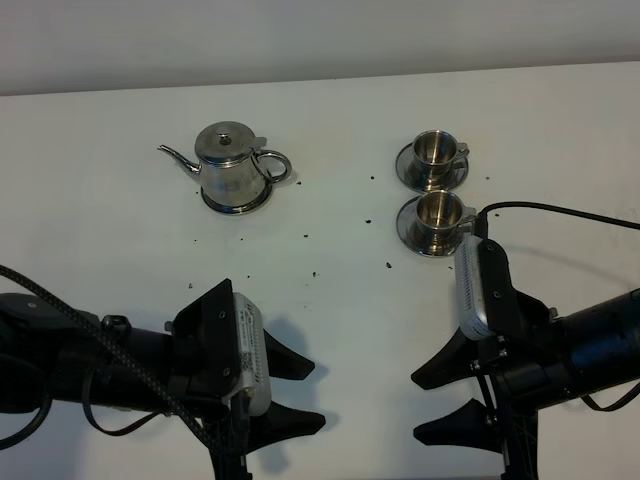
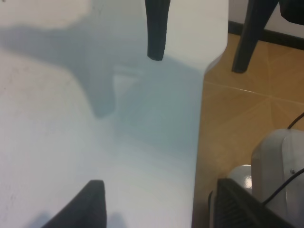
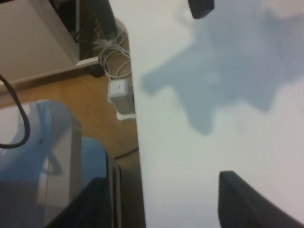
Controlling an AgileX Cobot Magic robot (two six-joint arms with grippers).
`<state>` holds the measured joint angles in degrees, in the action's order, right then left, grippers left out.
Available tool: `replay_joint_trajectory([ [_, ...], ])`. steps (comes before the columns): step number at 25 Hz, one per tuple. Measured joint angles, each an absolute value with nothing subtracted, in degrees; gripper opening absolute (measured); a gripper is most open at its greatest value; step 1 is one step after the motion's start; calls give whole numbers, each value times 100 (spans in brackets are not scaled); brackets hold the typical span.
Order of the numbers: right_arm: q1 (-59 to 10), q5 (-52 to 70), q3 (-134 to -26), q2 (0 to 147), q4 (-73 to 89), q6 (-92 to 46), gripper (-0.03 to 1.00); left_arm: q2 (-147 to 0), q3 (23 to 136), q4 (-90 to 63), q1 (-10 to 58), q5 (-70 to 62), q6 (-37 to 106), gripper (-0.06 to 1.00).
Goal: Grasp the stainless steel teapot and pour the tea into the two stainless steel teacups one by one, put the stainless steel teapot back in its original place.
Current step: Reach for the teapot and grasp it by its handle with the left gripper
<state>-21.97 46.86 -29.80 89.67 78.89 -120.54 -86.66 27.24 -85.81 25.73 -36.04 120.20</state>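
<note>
The stainless steel teapot stands upright on the white table, at about 10 o'clock from the middle in the high view. Its lid is on, its thin spout points to 9 o'clock and its loop handle to 3 o'clock. Nothing is touching it. The two stainless steel teacups sit on their saucers at about 2 o'clock, one just behind the other and well apart from the pot. Both look shiny and empty inside, and I cannot see any tea. Small dark specks lie on the table between the pot and the cups. The left gripper waits at 7 o'clock with its fingers spread wide and nothing between them. The right gripper waits at 5 o'clock, spread and empty too. So I think the job has not begun: the grab, both pours and the putting back are all left to do.
</note>
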Motion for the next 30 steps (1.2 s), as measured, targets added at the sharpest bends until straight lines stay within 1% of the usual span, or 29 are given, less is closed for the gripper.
replay_joint_trajectory([
  [25, -2197, 4669, -2980, 8967, 7920, -12042, 48, -8666, 2724, -8612, 2573, -3602, 12010, 53],
  [30, -2197, 4343, -2980, 8967, 7986, -11775, 48, -8666, 2731, -9167, 2573, -3503, 11971, 53],
])
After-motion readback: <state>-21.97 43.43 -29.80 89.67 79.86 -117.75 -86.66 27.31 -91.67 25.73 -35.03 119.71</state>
